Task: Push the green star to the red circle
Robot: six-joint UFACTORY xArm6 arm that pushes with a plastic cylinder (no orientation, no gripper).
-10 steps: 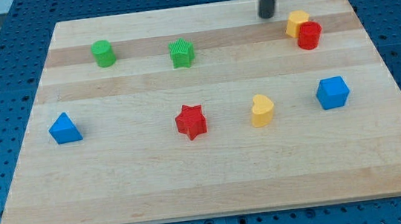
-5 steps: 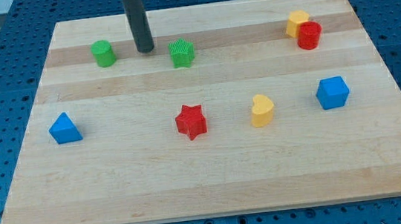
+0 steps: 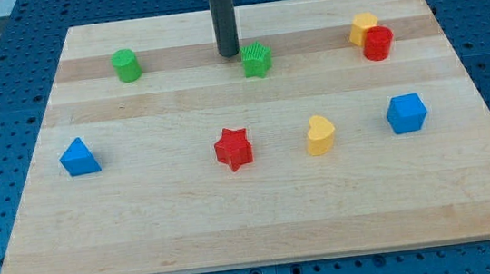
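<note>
You see my tip near the table's top edge, just beside the green star on its left side; it is a bare rod and holds nothing. It stands there because the red circle waits toward the top right corner, touching 1 yellow block.

My tip has swept rightward (from beside the green cylinder), shoving the green star toward the view's right
</note>
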